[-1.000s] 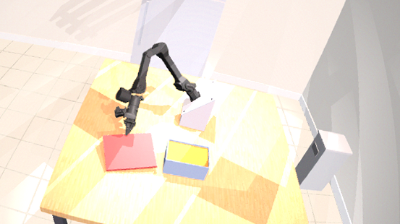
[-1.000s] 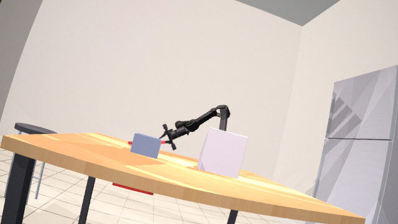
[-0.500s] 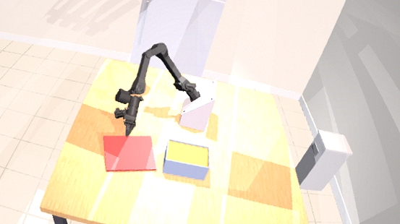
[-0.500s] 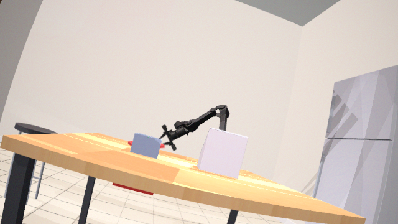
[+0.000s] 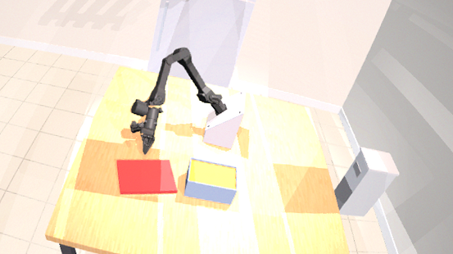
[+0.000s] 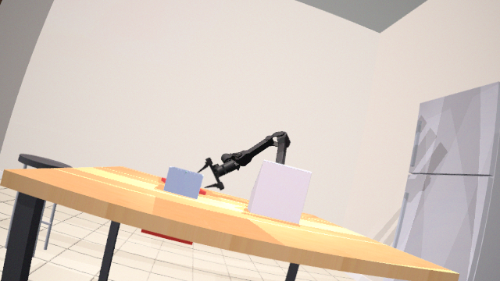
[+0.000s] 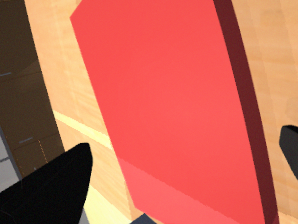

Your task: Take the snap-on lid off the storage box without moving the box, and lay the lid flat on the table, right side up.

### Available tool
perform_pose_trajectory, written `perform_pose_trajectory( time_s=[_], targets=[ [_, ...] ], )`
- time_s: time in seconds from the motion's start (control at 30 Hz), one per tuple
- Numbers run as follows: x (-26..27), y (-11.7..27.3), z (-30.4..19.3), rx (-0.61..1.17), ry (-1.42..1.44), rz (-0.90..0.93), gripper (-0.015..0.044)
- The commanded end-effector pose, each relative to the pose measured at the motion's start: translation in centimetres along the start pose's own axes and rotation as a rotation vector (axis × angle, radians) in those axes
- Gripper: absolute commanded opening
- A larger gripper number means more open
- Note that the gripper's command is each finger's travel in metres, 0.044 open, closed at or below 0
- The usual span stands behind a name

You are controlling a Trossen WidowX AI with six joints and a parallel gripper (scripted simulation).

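The red lid lies flat on the table, left of the box in the top view, smooth face up, with no hollow showing. In the exterior view only small red parts show beside the box. The blue storage box stands upright and uncovered, its yellow inside showing. My gripper is open and empty, its fingers wide apart. It is near the lid's edge on the arm's side, with the lid between and beyond the fingers in the wrist view. Whether a fingertip touches the lid is unclear.
A white block with a sloped top stands on the table behind the box, close to the arm's base. A white bin stands on the floor beside the table's right edge. A dark stool is beyond the table.
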State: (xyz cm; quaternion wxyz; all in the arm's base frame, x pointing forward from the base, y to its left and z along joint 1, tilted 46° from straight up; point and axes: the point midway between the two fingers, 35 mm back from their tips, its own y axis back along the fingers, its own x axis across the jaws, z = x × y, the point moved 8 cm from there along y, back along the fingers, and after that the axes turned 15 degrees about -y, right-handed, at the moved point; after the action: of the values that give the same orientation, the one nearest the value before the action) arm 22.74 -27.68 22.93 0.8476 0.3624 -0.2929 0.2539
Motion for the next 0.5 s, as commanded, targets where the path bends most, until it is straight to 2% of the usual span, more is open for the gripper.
perform_pose_trajectory(
  time_s=[0.0, 0.47],
  targets=[
    [-0.5, 1.0, 0.3, -0.005, 0.004, 0.005, 0.0440],
    [-2.2, 3.1, 0.7, -0.004, 0.005, 0.004, 0.0440]
  ],
)
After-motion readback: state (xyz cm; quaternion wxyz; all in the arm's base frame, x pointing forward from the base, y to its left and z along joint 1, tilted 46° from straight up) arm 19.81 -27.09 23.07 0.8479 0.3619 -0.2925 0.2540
